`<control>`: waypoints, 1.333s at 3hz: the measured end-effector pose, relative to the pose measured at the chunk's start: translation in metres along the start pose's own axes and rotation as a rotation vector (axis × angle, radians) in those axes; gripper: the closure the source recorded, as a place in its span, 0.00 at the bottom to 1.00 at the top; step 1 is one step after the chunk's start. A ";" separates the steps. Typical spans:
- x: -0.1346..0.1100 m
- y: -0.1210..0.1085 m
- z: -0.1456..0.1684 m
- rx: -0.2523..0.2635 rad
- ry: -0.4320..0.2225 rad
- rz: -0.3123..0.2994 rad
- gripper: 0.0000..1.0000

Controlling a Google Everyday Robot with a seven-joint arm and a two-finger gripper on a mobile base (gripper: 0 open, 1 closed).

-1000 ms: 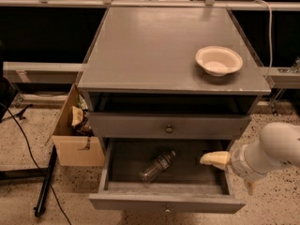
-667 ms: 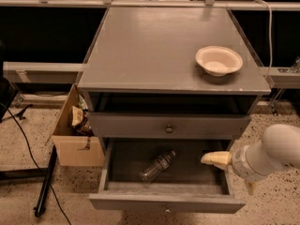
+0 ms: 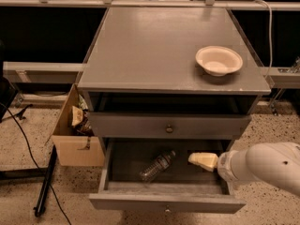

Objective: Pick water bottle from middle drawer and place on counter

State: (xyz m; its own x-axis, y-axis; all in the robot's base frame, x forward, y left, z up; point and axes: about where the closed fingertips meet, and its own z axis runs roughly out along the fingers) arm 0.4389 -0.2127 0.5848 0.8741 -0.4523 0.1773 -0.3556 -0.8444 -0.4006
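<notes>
Smooth gripper (image 3: 198, 159) (in drawer (image 3: 140, 202)), plastic bottle (image 3: 157, 166)

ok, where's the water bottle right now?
Camera view: the water bottle lies on its side near the centre of the open middle drawer; the gripper is just right of it in the drawer, not touching.

Cream pincer (image 3: 202, 160) over the middle drawer (image 3: 164, 203), on a bulbous white arm (image 3: 276, 165).

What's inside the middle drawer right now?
The water bottle lies on its side; the gripper is inside, right of it. The middle drawer's rear is hidden under the upper drawer.
</notes>
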 end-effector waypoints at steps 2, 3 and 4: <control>0.002 -0.070 0.043 0.154 0.120 0.026 0.00; 0.005 -0.074 0.043 0.167 0.128 0.038 0.00; 0.008 -0.067 0.041 0.151 0.144 0.065 0.00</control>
State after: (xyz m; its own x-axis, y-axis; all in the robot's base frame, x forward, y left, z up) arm 0.4834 -0.1480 0.5763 0.7905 -0.5501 0.2692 -0.3465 -0.7642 -0.5440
